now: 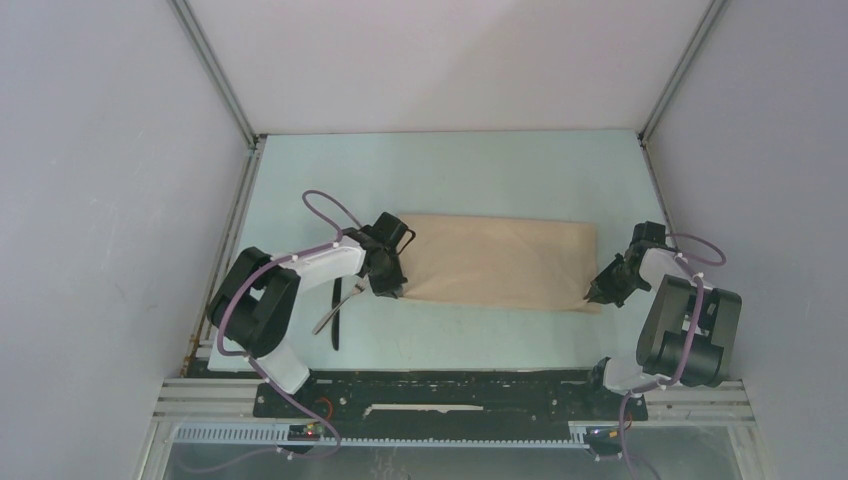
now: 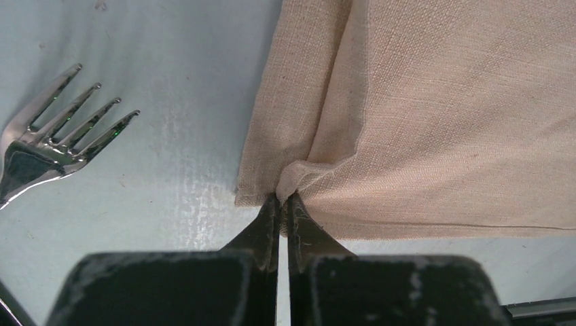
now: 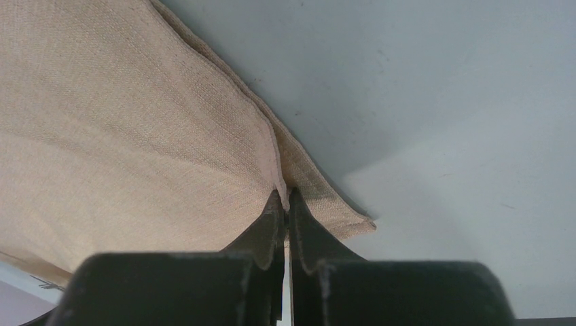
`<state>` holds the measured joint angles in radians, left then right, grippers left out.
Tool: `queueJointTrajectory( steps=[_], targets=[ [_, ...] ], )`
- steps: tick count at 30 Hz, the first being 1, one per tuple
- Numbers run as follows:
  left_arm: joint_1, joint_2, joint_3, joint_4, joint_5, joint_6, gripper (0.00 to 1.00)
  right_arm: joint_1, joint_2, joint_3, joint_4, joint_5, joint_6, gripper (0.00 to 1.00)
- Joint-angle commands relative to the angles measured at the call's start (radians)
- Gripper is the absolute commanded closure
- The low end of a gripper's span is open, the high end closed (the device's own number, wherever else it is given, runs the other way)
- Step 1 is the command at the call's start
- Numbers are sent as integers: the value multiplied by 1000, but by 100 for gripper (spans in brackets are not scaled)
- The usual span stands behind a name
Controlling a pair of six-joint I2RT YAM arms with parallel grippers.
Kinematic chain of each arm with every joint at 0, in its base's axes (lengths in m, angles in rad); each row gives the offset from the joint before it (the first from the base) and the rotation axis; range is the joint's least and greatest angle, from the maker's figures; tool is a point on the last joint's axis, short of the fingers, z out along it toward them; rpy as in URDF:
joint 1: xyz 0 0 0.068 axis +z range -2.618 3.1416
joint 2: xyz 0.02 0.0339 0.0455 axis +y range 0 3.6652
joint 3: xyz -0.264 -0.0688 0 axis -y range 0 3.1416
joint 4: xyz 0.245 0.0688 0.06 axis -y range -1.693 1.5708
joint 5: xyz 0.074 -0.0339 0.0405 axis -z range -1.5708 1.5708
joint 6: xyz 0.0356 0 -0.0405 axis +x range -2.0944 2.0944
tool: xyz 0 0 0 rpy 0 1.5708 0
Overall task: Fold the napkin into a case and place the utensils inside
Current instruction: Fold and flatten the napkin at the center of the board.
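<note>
The beige napkin (image 1: 500, 262) lies folded as a wide rectangle across the middle of the table. My left gripper (image 1: 388, 291) is shut on its near left corner, and a small pinch of napkin (image 2: 407, 122) bunches between the tips of that gripper (image 2: 285, 197). At the near right corner my right gripper (image 1: 592, 295) is shut on the napkin (image 3: 122, 136) edge, its tips (image 3: 285, 197) clamped on the hem. A silver fork (image 1: 337, 306) and a black knife (image 1: 337, 325) lie left of the cloth, beside the left arm. The fork's tines (image 2: 68, 122) show in the left wrist view.
White walls and metal frame rails close in the pale blue table (image 1: 450, 170) on three sides. A black rail (image 1: 430, 385) with both arm bases runs along the near edge.
</note>
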<state>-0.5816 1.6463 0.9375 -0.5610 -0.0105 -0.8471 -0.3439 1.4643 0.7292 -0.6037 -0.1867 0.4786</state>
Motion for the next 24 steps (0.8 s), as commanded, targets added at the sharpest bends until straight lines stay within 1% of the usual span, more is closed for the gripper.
queueJointTrajectory(
  steps=[1, 6, 9, 10, 12, 13, 16, 18, 19, 20, 21, 22, 24],
  targets=[
    [-9, -26, -6, -20, -48, -4, 100, 3, -18, -7, 16, 38, 10, 99],
    [-9, -28, -8, -23, -49, -3, 100, 3, -20, -7, 14, 37, 10, 98],
    [-9, -46, -14, -40, -46, -13, 99, 2, -45, -6, 1, 38, 23, 82],
    [-9, -62, -17, -45, -37, -13, 94, 3, -63, -3, -17, 49, 35, 74],
    [-10, -93, -18, -70, -18, -12, 79, 10, -125, 16, -61, 84, 61, 66],
    [-12, -114, -21, -86, -12, -13, 73, 16, -159, 27, -85, 110, 76, 60],
    [-17, -192, -31, -124, 2, -8, 63, 46, -258, 52, -140, 181, 88, 43],
    [-17, -248, -26, -146, 3, 3, 57, 79, -303, 74, -158, 245, 72, 35],
    [-17, -275, -23, -148, 15, 10, 53, 95, -315, 87, -160, 254, 57, 32],
    [-18, -301, -21, -138, 36, 17, 50, 113, -322, 99, -162, 245, 44, 27],
    [-18, -321, -22, -116, 51, 24, 43, 127, -326, 104, -149, 207, 25, 23],
    [-18, -337, -23, -95, 61, 29, 32, 139, -322, 105, -130, 136, 5, 19],
    [-18, -352, -32, -45, 82, 27, 29, 142, -290, 104, -93, -7, -37, 11]
  ],
)
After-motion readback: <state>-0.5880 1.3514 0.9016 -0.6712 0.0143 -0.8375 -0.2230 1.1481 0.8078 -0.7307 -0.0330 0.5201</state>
